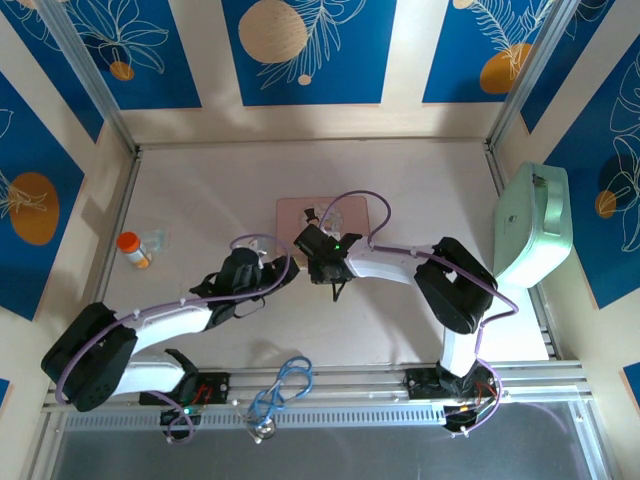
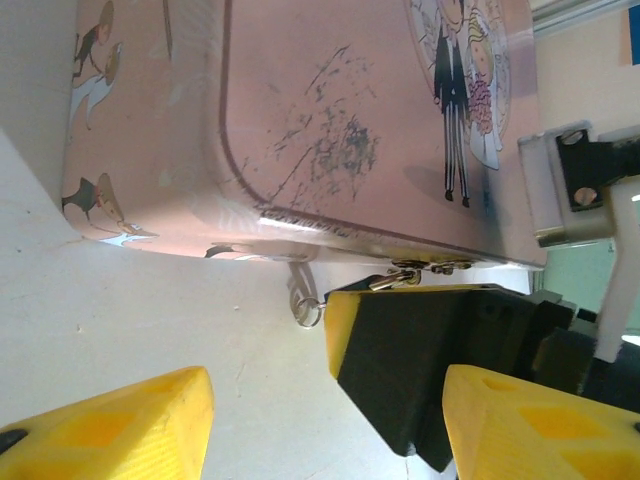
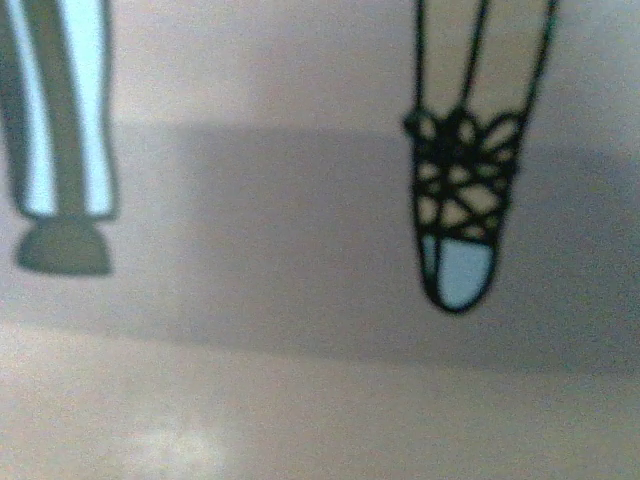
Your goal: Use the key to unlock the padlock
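Note:
A pink picture box [image 1: 355,212] lies at the table's middle. My right gripper [image 1: 336,288] points down at the box's front edge; its black finger with a yellow edge [image 2: 420,360] presses against the silvery clasp [image 2: 405,276] there. Its jaws stand part open. The padlock is hidden. A small metal ring [image 2: 309,312] hangs at that edge; whether it carries the key I cannot tell. My left gripper [image 1: 284,268] hovers just left of it, its yellow fingers [image 2: 120,425] wide open and holding nothing. The right wrist view is a blurred close-up of the box lid [image 3: 300,150].
A mint green case [image 1: 535,225] stands at the right wall. An orange pill bottle [image 1: 133,250] lies at the left. A blue looped cord [image 1: 285,385] rests on the rail between the arm bases.

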{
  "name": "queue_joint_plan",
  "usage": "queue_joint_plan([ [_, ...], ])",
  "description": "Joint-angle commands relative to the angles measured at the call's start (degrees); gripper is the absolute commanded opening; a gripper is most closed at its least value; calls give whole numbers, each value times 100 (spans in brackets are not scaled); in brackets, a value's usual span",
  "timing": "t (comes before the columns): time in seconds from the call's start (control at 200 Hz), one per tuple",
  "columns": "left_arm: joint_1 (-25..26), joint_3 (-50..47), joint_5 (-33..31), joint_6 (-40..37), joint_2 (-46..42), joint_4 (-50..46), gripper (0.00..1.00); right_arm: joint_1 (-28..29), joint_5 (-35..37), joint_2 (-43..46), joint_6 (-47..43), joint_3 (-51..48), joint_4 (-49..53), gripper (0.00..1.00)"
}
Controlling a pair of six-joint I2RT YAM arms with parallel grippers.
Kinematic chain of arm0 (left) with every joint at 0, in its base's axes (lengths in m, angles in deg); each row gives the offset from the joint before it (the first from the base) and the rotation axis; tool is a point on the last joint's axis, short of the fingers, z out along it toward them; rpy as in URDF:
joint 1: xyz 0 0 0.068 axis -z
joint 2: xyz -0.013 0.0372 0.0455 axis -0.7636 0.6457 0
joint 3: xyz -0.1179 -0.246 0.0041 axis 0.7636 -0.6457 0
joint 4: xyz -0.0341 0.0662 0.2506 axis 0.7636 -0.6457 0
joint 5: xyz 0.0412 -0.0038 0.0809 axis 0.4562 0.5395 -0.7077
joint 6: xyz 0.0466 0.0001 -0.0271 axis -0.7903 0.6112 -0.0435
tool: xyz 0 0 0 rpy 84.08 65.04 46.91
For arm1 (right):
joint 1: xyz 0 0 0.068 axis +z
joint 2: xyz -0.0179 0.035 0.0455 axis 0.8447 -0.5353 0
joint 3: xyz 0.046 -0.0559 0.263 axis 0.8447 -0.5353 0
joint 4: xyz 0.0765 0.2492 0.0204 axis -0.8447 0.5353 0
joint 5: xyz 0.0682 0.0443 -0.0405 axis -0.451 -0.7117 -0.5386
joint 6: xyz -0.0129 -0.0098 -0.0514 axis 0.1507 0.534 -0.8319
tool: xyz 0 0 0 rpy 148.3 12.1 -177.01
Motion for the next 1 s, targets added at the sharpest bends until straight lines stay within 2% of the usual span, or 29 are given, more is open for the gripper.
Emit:
queue_joint_plan([
  [0.0,87,-93,-45,32,120,346,62,34,-42,-56,76,133,129,35],
  [0.135,116,-69,-27,-2,168,380,63,19,3,-70,62,146,62,41],
  [0.26,130,-41,-21,-6,222,375,63,-17,55,-100,55,135,29,42],
  [0.525,194,-76,-22,83,425,614,64,-17,72,-110,71,205,171,33],
  [0.8,283,-133,-53,76,500,869,76,-7,-193,-188,163,499,771,30],
  [0.895,331,-188,-87,74,522,990,75,-8,-318,-288,147,591,895,28],
  [0.995,408,-253,-158,50,553,1146,67,-33,-493,-334,134,726,1061,27],
])
